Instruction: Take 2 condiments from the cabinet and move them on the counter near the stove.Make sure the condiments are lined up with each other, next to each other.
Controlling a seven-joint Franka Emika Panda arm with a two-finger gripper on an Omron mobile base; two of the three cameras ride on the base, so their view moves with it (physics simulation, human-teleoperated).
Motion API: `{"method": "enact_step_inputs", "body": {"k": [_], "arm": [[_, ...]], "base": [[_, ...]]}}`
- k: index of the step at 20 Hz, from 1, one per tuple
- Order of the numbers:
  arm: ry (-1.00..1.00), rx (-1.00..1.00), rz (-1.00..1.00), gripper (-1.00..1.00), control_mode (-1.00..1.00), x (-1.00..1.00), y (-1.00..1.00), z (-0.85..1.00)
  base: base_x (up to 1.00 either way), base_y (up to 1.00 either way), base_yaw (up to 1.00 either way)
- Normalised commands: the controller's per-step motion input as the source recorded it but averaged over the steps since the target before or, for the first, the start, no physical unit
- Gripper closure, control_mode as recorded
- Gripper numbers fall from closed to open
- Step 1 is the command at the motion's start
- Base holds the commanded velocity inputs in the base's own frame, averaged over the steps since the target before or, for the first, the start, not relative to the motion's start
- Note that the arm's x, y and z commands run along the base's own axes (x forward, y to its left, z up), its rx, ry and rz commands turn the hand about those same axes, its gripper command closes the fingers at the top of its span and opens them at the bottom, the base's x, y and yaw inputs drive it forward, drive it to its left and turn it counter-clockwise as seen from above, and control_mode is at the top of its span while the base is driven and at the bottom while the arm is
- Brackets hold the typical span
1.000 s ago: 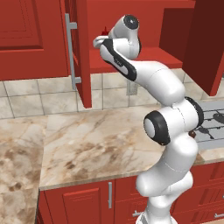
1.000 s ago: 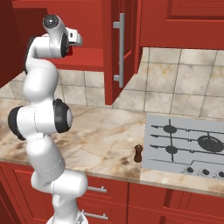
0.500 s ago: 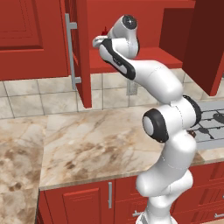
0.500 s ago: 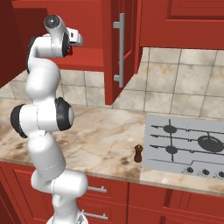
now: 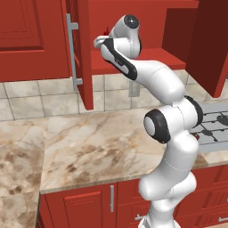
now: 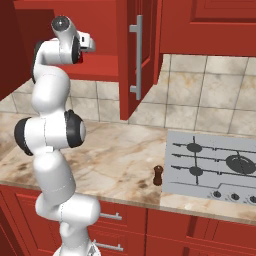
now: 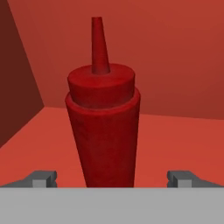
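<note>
One shaker already stands on the counter, just beside the stove's left edge. Almost nothing changed in the last second: the gripper hovers open around the bottle on the cabinet shelf, ready to close.

The squeeze bottle is seen upright at frame centre on the cabinet shelf, between the tool's fingertips. At lower centre of the right base view, the shaker is placed on the counter, just left of the stove.
</note>
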Motion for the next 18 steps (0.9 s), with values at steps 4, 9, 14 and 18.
{"method": "enact_step_inputs", "body": {"k": [4, 9, 14, 18], "arm": [[0.0, 0.0, 0.0, -1.0, -1.0, 0.04, 0.07, 0.0], [0.01, 0.0, 0.0, -1.0, -1.0, 0.12, 0.1, -0.01], [0.01, 0.0, 0.0, -1.0, -1.0, 0.05, 0.02, 0.0], [0.0, 0.0, 0.0, 1.0, -1.0, 0.0, 0.0, 0.0]], "base": [[0.0, 0.0, 0.0], [0.0, 0.0, 0.0], [0.0, 0.0, 0.0], [0.0, 0.0, 0.0]]}}
